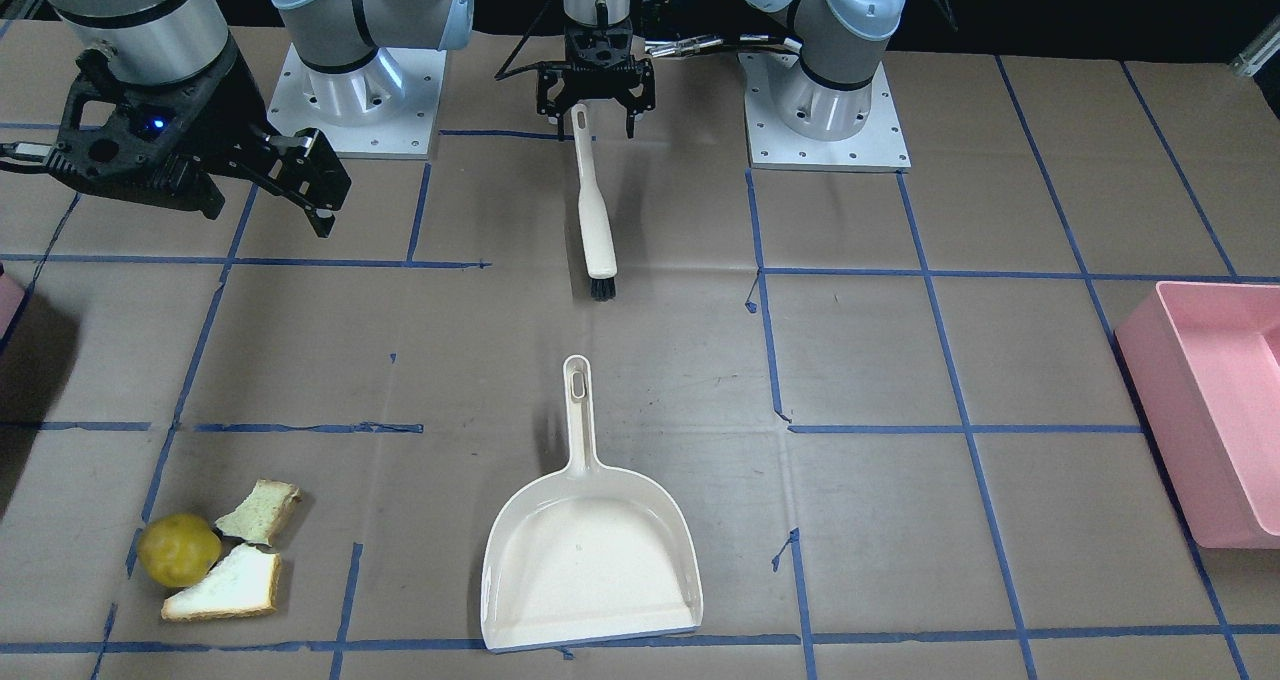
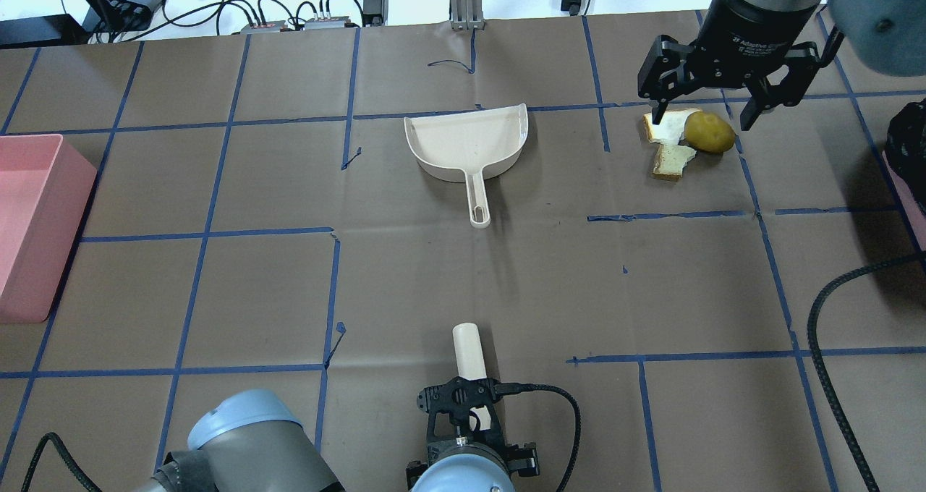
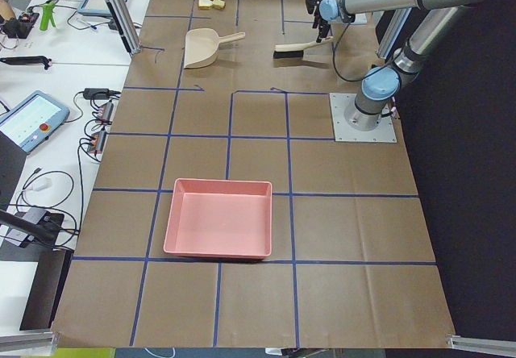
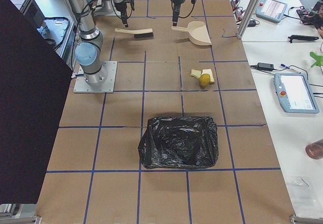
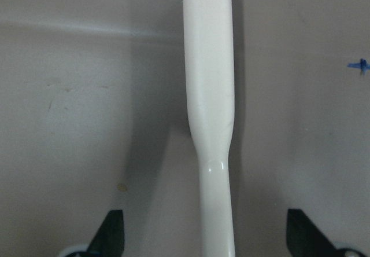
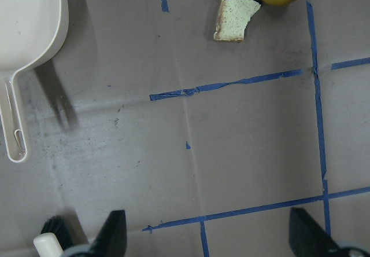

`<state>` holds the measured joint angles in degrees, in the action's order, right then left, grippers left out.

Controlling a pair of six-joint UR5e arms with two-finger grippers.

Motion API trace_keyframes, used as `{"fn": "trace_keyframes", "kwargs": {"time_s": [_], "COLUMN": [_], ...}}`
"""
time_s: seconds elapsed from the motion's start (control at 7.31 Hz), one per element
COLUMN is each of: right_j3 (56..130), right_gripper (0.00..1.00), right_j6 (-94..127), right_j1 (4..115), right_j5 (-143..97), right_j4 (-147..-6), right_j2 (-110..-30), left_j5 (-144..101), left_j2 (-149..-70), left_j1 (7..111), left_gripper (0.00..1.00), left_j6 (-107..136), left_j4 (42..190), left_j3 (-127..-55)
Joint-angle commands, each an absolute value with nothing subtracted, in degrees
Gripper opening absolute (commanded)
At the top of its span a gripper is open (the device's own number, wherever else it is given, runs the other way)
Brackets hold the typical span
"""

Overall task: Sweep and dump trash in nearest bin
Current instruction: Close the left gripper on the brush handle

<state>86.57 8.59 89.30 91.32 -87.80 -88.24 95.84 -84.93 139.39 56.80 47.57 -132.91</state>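
Just now the left claw (image 1: pixel 592 115) stands spread astride the handle of the brush (image 1: pixel 597 230), not touching it. The right claw (image 2: pixel 700 116) hangs high, equally spread, holding nothing. The lemon (image 1: pixel 178 550) and two bread pieces (image 1: pixel 228 585) lie bunched together on the right side of the bench (image 1: pixel 900 360), well apart from the dustpan (image 1: pixel 590 550).

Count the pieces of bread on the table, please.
2. The larger piece lies beside the lemon; the smaller piece lies next to both, nearer the robot. None seems hidden.
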Motion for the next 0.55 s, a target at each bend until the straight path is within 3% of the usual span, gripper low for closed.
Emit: {"fn": "trace_keyframes", "kwargs": {"time_s": [0.0, 0.41], "right_j3": [86.6, 86.6], "right_gripper": [1.00, 1.00], "right_j6": [8.6, 8.5], "right_j1": [89.3, 89.3], "right_j5": [91.3, 91.3], "right_j4": [-87.8, -87.8], "right_j2": [-88.2, -88.2], "left_j5": [95.4, 95.4], "left_j2": [-87.2, -90.2], "left_j1": [140.1, 142.1], "left_gripper": [0.91, 0.89], "left_j6": [61.1, 62.2], "left_j4": [46.8, 41.7], "left_j3": [-133.4, -133.3]}}
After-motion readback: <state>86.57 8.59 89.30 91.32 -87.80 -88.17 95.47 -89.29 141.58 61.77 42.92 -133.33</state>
